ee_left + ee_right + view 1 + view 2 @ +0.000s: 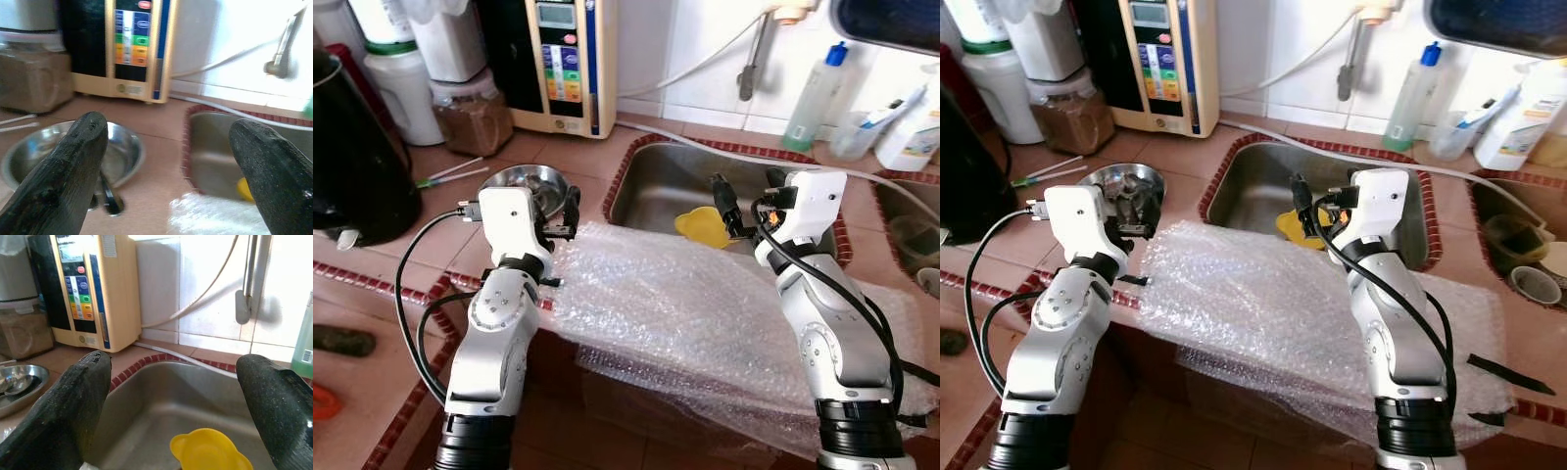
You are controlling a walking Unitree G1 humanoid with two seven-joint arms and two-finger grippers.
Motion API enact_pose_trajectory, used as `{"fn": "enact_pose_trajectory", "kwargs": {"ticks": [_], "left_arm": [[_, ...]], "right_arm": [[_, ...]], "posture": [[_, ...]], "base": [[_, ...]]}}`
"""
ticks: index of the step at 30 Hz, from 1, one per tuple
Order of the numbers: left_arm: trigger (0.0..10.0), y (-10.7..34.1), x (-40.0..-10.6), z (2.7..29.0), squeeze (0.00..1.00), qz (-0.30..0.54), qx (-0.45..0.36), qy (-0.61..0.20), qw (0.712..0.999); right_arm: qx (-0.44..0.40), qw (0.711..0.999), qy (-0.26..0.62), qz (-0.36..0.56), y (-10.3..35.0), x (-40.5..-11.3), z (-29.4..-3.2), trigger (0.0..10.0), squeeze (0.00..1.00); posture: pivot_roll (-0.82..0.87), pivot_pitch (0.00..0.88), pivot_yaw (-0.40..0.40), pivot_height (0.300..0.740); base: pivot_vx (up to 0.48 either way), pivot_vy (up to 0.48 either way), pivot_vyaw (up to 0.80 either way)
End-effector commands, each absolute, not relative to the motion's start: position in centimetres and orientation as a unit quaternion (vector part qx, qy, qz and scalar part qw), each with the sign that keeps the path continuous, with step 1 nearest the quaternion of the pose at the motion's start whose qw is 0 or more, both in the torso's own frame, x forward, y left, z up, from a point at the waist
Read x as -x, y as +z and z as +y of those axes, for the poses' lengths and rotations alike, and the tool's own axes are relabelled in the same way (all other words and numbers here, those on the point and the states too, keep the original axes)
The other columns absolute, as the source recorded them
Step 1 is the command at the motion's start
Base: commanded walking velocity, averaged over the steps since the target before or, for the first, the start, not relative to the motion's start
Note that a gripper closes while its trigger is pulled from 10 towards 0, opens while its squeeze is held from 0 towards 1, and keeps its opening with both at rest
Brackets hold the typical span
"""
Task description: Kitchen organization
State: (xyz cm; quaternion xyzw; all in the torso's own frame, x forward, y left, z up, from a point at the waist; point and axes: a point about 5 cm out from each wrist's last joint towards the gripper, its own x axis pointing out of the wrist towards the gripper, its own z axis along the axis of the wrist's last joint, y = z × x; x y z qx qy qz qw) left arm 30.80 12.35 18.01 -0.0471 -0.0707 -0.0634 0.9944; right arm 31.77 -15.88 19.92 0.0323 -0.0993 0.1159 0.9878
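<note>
Terracotta-tiled kitchen counter (558,147) with red mosaic edging, steel sink (656,191) set into it; on the tiles — steel bowl (533,183), brown-filled jar (470,113), cream appliance (563,64), black kettle (357,157); bubble wrap (685,313) draped over the front edge

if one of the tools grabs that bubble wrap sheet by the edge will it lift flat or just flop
The bubble wrap would probably flop: it already drapes over the counter edge and sags in folds. It looks thin and clear, so likely very light, and may slide rather than resist. The open left tool pinching one edge would likely lift just that corner while the rest trails.
</note>
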Motion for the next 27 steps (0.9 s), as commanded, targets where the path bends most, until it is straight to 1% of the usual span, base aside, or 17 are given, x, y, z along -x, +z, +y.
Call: {"fn": "enact_pose_trajectory", "kwargs": {"ticks": [1, 23, 26, 27], "left_arm": [[10.0, 17.71, -30.76, 12.73, 0.0, -0.063, 0.046, -0.058, 0.995], [10.0, 17.54, -30.78, 12.72, 0.0, -0.06, 0.045, -0.06, 0.995], [10.0, 17.57, -30.78, 12.71, 0.0, -0.062, 0.047, -0.059, 0.995], [10.0, 17.67, -30.75, 12.75, 0.0, -0.068, 0.046, -0.055, 0.995]], "right_arm": [[-0.03, 0.987, 0.118, -0.104, 20.08, -31.71, -15.75, 10.0, 0.0], [-0.031, 0.987, 0.116, -0.103, 20.04, -31.73, -15.82, 10.0, 0.0], [-0.032, 0.987, 0.116, -0.103, 20.03, -31.72, -15.84, 10.0, 0.0], [-0.032, 0.988, 0.115, -0.102, 19.98, -31.7, -15.84, 10.0, 0.0]], "posture": [[-0.06, 0.052, 0.005, 0.74], [-0.06, 0.053, 0.007, 0.74], [-0.06, 0.054, 0.008, 0.74], [-0.06, 0.055, 0.007, 0.74]], "base": [[0.394, 0.0, 0.0], [0.391, 0.0, 0.0], [0.369, 0.0, 0.0], [0.0, 0.0, 0.0]]}}
